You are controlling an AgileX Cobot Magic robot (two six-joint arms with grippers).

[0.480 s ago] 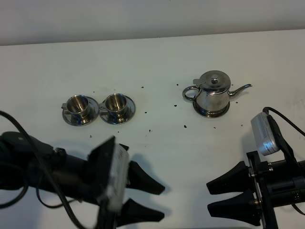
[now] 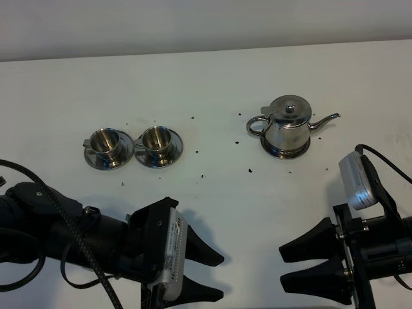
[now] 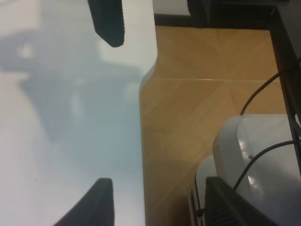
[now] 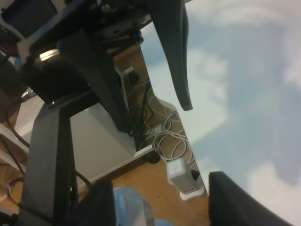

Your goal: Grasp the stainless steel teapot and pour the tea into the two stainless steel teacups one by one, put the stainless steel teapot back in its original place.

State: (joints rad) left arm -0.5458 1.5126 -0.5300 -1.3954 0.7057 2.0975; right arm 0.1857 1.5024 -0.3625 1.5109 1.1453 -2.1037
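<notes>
The stainless steel teapot [image 2: 288,127] stands upright on the white table [image 2: 212,84] at the right, spout to the right, handle to the left. The two stainless steel teacups [image 2: 106,144] [image 2: 156,142] stand side by side on their saucers at the left. My left gripper [image 2: 217,277] is open and empty near the table's front edge, well below the cups. My right gripper [image 2: 283,267] is open and empty at the front right, below the teapot. Both wrist views show open fingers [image 3: 108,21] [image 4: 175,61] over bare table; neither shows the teapot or the cups.
Small dark specks [image 2: 250,170] are scattered on the table between the cups and the teapot. The left wrist view shows the table's edge [image 3: 142,141] with wooden floor [image 3: 197,108] beyond. The right wrist view shows a stand [image 4: 51,141] and cables [image 4: 162,136] under the table.
My left arm has rolled at the wrist and sunk a little toward the front edge; its camera housing now lies lower. The right arm, teapot and cups have not moved.
</notes>
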